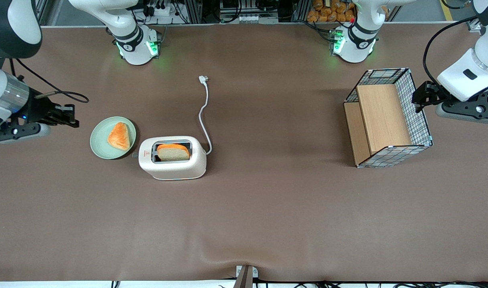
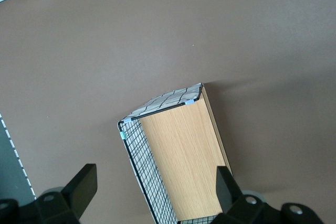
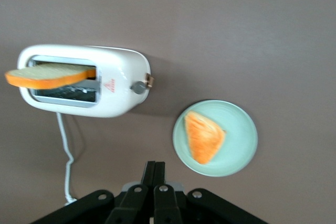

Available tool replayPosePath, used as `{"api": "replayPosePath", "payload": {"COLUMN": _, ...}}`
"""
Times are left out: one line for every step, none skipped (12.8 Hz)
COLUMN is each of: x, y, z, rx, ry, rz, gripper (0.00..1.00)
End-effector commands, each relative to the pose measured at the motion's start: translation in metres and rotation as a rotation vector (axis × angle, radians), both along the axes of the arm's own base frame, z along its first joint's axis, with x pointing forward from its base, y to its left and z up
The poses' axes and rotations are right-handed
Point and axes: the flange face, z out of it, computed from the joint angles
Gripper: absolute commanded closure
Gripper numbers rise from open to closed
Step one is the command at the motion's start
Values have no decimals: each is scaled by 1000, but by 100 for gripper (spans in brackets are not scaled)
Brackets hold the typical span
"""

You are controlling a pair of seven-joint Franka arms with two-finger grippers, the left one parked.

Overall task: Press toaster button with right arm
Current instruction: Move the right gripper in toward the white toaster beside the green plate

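Cream-white rounded-box toaster (image 1: pixel 173 159) sits on the brown table mat (image 1: pixel 268 208), roughly mid-table, shifted toward the working arm's end. A slice of bread with an orange crust (image 1: pixel 173 152) stands up out of its wide top slot. Small red logo on the top face; the pale grey round toaster button (image 3: pixel 138 87) juts from the short end next to that logo, nothing touching it.

In the front view, at about 10 o'clock from the toaster and just beside it, lies a pale green round plate (image 1: pixel 101 147) carrying an orange triangular piece of toast (image 1: pixel 119 136).

White cord (image 1: pixel 204 116) runs from the toaster toward 12 o'clock, plug lying loose on the mat.

White-and-black right arm (image 1: pixel 8 60) is at the working arm's end. Its slim black gripper (image 1: pixel 70 117) hovers above the mat at about 10 o'clock from the plate, well apart from the toaster. Fingers pressed together, holding nothing.

Wire-mesh basket with wooden panels (image 1: pixel 388 118) lies toward the parked arm's end.
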Motion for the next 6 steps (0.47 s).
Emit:
{"api": "replayPosePath", "payload": {"x": 2, "y": 6, "z": -17, "rx": 49, "ry": 2, "rz": -26, "gripper": 100}}
{"api": "replayPosePath", "payload": {"x": 5, "y": 6, "z": -20, "rx": 56, "ry": -4, "rz": -31, "gripper": 100}}
{"api": "replayPosePath", "payload": {"x": 5, "y": 8, "z": -28, "rx": 90, "ry": 2, "rz": -47, "gripper": 100}}
{"api": "replayPosePath", "payload": {"x": 5, "y": 8, "z": -35, "rx": 126, "ry": 6, "rz": -55, "gripper": 100}}
{"api": "replayPosePath", "payload": {"x": 7, "y": 8, "z": -40, "rx": 142, "ry": 15, "rz": -63, "gripper": 100}}
{"api": "replayPosePath", "payload": {"x": 7, "y": 9, "z": -41, "rx": 159, "ry": 16, "rz": -71, "gripper": 100}}
